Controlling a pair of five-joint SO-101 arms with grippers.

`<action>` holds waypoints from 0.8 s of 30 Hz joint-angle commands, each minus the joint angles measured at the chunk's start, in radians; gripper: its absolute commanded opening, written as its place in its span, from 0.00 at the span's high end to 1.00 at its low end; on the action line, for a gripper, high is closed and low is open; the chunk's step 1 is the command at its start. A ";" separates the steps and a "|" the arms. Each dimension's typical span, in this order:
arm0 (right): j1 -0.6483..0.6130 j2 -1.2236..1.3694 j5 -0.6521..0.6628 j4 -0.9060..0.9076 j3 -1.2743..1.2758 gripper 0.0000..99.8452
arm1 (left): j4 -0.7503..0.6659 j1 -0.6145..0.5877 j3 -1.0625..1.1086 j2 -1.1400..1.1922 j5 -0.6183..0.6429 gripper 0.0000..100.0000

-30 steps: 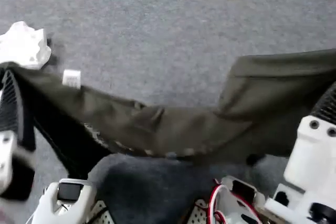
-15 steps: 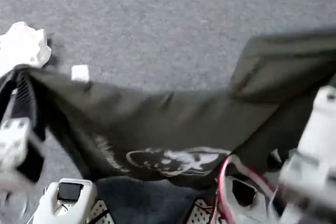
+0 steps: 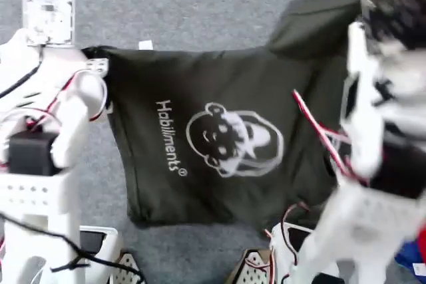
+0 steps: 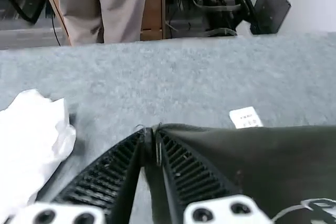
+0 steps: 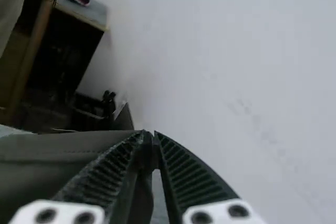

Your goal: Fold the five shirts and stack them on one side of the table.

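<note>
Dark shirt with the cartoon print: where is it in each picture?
High view: the dark shirt hangs spread across the middle, print facing the camera.
Left wrist view: the shirt, corner pinched between the left jaws.
Right wrist view: the shirt, edge pinched between the right jaws.
Shared landmark: the white tag by the shirt's top edge, in the high and left wrist views.

Both arms are raised and spread apart, left arm point(image 3: 50, 118) on its side, right arm point(image 3: 373, 138) opposite, with left gripper point(image 4: 151, 136) and right gripper point(image 5: 148, 141) each pinched closed on the dark shirt point(image 3: 226, 138) edge.
</note>
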 commanded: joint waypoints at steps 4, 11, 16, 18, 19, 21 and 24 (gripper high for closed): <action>-0.120 0.008 -0.009 -0.457 0.487 1.00 | -0.516 -0.002 0.322 0.015 0.002 0.98; -0.136 0.226 -0.015 -0.884 0.664 1.00 | -0.901 -0.006 0.427 0.229 0.002 0.98; -0.140 0.461 -0.018 -0.914 0.504 1.00 | -1.054 -0.008 0.334 0.461 0.002 0.98; -0.140 0.558 -0.049 -0.914 0.401 1.00 | -1.060 -0.015 0.250 0.547 0.002 0.98; -0.140 0.605 -0.071 -0.914 0.346 1.00 | -1.060 -0.025 0.201 0.587 0.002 0.98; -0.140 0.697 -0.091 -0.914 0.231 1.00 | -1.060 -0.037 0.097 0.659 0.002 0.98; -0.140 0.826 -0.092 -0.914 0.056 0.99 | -1.060 -0.048 -0.054 0.750 0.002 0.98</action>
